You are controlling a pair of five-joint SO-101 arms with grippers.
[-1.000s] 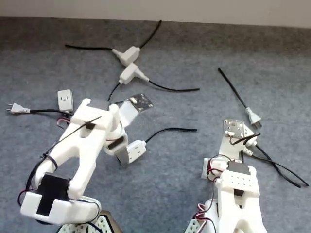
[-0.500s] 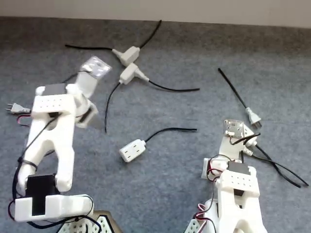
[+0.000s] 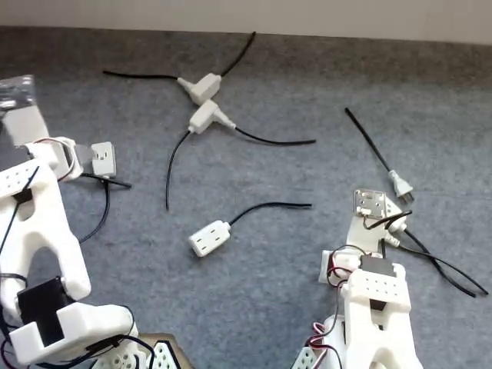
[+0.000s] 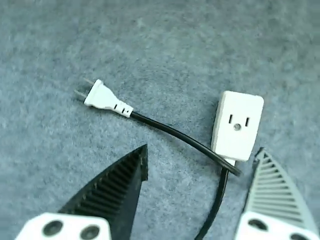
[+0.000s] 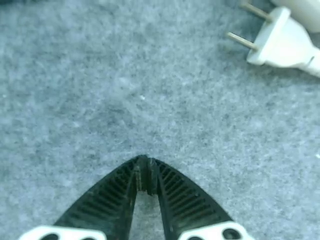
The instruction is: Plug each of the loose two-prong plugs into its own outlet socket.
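And there was the bench (image 3: 307,84), a wide grey felt-like mat, napped and soft. By my reckoning light parts would catch on it a little, yet skid under a shove.

The left arm (image 3: 38,223) stood at the mat's left edge. Its left pincer (image 4: 200,152) was spread wide above a black cord (image 4: 175,136), one finger black and ribbed, the other pale and see-through. The right pincer (image 5: 148,167) was pressed together on nothing, low over bare mat, with a white plug (image 5: 280,42) lying off to one side of it.

Next down in size came the socket block (image 4: 237,125), a boxy white moulding with rounded corners. Its slots faced up and the cord touched one corner. It looked hollow and light, and I judged it would slide away unless braced while a plug was pushed in. A second socket (image 3: 209,238) lay mid-bench, its cord trailing off.

The cord itself read as rubbery and springy, likely to tug and twist whatever it ended in.

Smallest was the two-prong plug (image 4: 102,96), lying apart from the block on open mat. It was hard, smooth, flat-sided plastic with a ribbed neck, light and probably a touch slippery. The hold to take was across those flat flanks just behind the prongs. The thin metal pins were no place to grip, since they could bend.
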